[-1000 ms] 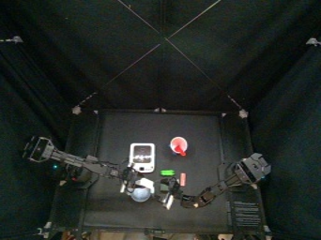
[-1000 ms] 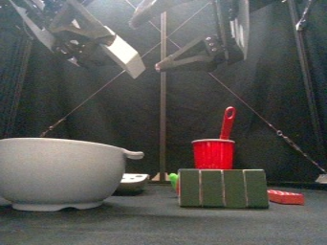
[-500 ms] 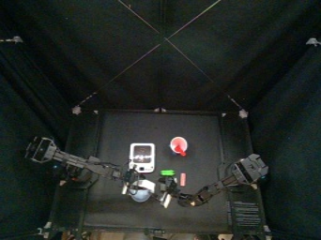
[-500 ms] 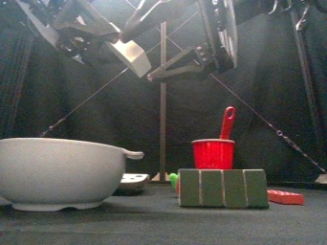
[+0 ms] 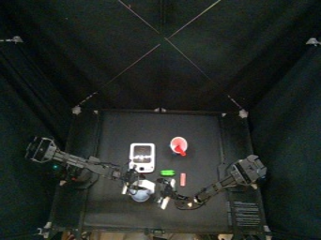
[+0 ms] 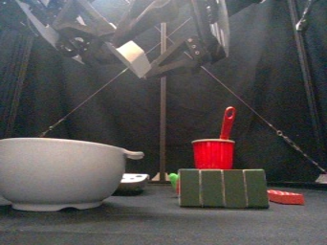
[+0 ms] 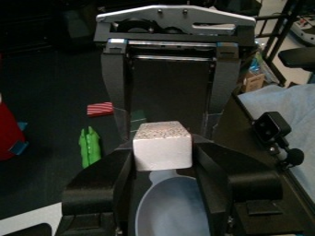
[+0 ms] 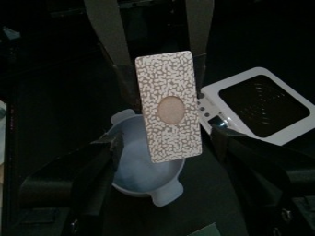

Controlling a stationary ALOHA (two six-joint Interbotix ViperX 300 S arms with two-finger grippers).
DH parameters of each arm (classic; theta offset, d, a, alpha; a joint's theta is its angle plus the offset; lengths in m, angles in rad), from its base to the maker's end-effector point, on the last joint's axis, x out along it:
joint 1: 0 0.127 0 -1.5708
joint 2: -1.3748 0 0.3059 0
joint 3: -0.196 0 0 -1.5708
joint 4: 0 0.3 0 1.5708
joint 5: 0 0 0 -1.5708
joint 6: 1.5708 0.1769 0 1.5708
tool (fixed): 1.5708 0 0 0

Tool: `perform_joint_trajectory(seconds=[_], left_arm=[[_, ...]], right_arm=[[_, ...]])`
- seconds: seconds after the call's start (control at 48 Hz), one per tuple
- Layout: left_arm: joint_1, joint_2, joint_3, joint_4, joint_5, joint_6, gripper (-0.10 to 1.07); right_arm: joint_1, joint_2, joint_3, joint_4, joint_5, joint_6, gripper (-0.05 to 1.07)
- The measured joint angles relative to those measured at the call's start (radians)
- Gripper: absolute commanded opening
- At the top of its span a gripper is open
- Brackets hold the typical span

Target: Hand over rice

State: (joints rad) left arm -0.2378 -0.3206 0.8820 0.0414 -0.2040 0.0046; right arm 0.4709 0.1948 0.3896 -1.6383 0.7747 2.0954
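The rice is a small pale white pack, held in the air over the white bowl. My left gripper is shut on it from both sides. In the right wrist view the rice shows a crackle-patterned face with a round mark. My right gripper faces the left one, with its jaws open on either side of the rice and small gaps showing. In the front view both grippers meet high up, the left holding the rice and the right next to it.
The bowl stands at the table's front, under the grippers. Behind it lie a white rectangular toy cooktop with a dark panel and a red cup with a spoon. A green block and a flat red item sit at the front right.
My right gripper has moved only slightly beside the left gripper, and its open jaws now straddle the rice. The left gripper still holds the rice above the bowl.
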Motion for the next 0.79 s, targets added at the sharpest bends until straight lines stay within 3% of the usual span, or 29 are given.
perform_joint_trajectory(seconds=[0.146, 0.792], left_arm=[[0.000, 0.000, 0.000, -0.002, 0.000, 0.000, 0.46], [-0.003, 0.000, 0.000, 0.034, 0.015, 0.002, 0.50]], right_arm=[[0.000, 0.002, 0.000, 0.005, 0.003, -0.008, 0.99], [0.002, 0.002, -0.002, 0.006, 0.005, -0.009, 0.58]])
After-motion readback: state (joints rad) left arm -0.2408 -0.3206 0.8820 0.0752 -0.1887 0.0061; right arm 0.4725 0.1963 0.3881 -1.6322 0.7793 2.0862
